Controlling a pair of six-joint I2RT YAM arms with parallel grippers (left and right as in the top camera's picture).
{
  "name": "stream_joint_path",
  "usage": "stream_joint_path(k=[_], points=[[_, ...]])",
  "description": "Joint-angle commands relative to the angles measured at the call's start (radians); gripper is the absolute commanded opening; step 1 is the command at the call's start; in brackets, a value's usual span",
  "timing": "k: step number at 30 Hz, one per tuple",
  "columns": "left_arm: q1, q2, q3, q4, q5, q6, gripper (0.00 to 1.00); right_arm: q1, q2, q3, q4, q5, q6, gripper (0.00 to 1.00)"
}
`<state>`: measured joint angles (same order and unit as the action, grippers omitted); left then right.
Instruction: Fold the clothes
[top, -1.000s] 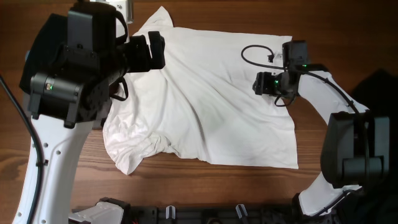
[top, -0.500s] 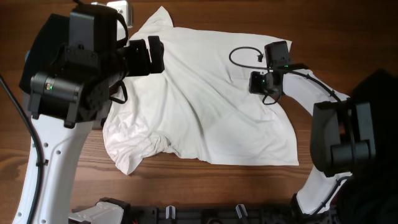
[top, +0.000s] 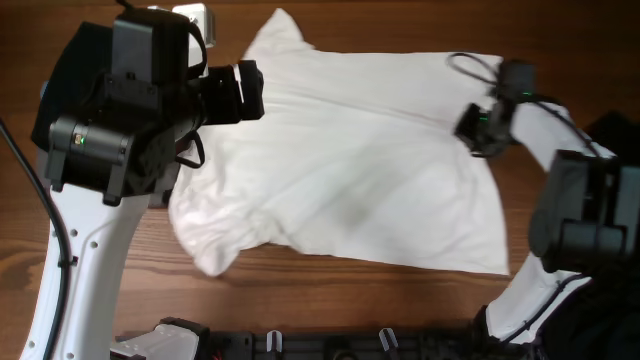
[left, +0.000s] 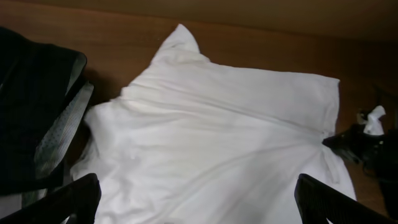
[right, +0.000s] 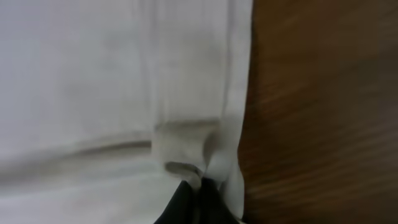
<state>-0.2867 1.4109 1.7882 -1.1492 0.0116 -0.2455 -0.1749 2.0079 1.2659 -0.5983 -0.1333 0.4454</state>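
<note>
The large white short-sleeved T-shirt (top: 350, 180) lies spread across the middle of the brown wood-grain surface (top: 380, 300), plain side up. Long soft creases run across it. One sleeve points to 12 o'clock and the other is bunched at 7 o'clock in the overhead view. At its 3 o'clock edge the right tool (right: 194, 200) is clenched on the stitched hem, puckering the cloth there. The left tool (left: 199, 202) hangs released above the shirt, its black fingertips (left: 74, 198) spread wide. In the left wrist view, black and grey garments (left: 37, 124) lie heaped at the shirt's 9 o'clock, a narrow gap away from it.
</note>
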Motion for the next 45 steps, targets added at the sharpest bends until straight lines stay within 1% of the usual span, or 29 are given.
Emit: stream_joint_path(k=[1,2,4,6,8,14,17,23,24,26,27,29,32,34,36,37,38,39,40,42,45], points=[[0.003,-0.003,0.007,0.000,-0.013,0.003,1.00,-0.123,0.084,-0.050,-0.042,0.143,-0.131,0.42],[0.003,-0.003,0.007,0.000,-0.013,0.003,1.00,-0.134,0.074,-0.032,-0.044,0.083,-0.193,0.48],[0.003,-0.003,0.007,0.000,-0.013,0.003,1.00,-0.137,0.050,-0.003,-0.055,0.000,-0.247,0.54],[0.003,-0.003,0.007,0.000,-0.013,0.003,1.00,-0.129,0.015,0.027,-0.064,-0.069,-0.263,0.57],[0.003,-0.003,0.007,0.001,-0.013,0.003,1.00,-0.113,-0.032,0.056,-0.069,-0.098,-0.258,0.61],[0.003,0.006,0.007,-0.013,-0.013,0.001,1.00,-0.043,-0.246,0.071,-0.088,-0.133,-0.233,0.62],[0.003,0.029,0.007,-0.015,-0.008,-0.029,1.00,0.016,-0.312,0.071,-0.130,-0.134,-0.235,0.61],[0.003,0.132,0.005,-0.050,-0.002,-0.050,0.99,0.203,-0.298,0.056,-0.200,-0.153,-0.232,0.62],[0.003,0.152,0.005,-0.059,-0.002,-0.052,0.98,0.230,-0.296,0.054,-0.204,-0.152,-0.224,0.62],[0.003,0.193,0.005,-0.077,-0.002,-0.052,0.95,0.278,-0.283,0.053,-0.207,-0.149,-0.177,0.67],[0.003,0.216,0.005,-0.085,-0.002,-0.052,0.94,0.293,-0.278,0.053,-0.207,-0.148,-0.156,0.68],[0.003,0.259,0.005,-0.098,-0.002,-0.052,0.93,0.309,-0.269,0.053,-0.203,-0.144,-0.125,0.68],[0.003,0.328,0.001,-0.099,-0.002,-0.055,0.88,0.306,-0.261,0.053,-0.209,-0.093,-0.068,0.68],[0.003,0.385,-0.006,-0.082,-0.002,-0.055,0.83,0.305,-0.261,0.053,-0.213,-0.092,-0.072,0.68],[0.002,0.441,-0.006,-0.060,0.017,-0.054,0.80,0.304,-0.261,0.053,-0.224,-0.084,-0.076,0.68],[0.002,0.478,-0.006,-0.041,0.050,-0.054,0.75,0.304,-0.261,0.053,-0.230,-0.068,-0.076,0.68],[0.002,0.515,-0.006,-0.019,0.086,-0.054,0.62,0.304,-0.261,0.053,-0.233,-0.065,-0.077,0.68],[0.000,0.556,-0.006,0.001,0.108,-0.045,0.56,0.304,-0.261,0.053,-0.237,-0.065,-0.077,0.68],[-0.002,0.587,-0.006,0.016,0.105,-0.035,0.34,0.304,-0.261,0.053,-0.241,-0.065,-0.077,0.68],[-0.003,0.678,-0.006,0.060,0.104,-0.024,0.04,0.304,-0.261,0.053,-0.256,-0.065,-0.076,0.68],[-0.004,0.765,-0.006,0.127,0.120,-0.023,0.04,0.304,-0.261,0.053,-0.256,-0.065,-0.079,0.68]])
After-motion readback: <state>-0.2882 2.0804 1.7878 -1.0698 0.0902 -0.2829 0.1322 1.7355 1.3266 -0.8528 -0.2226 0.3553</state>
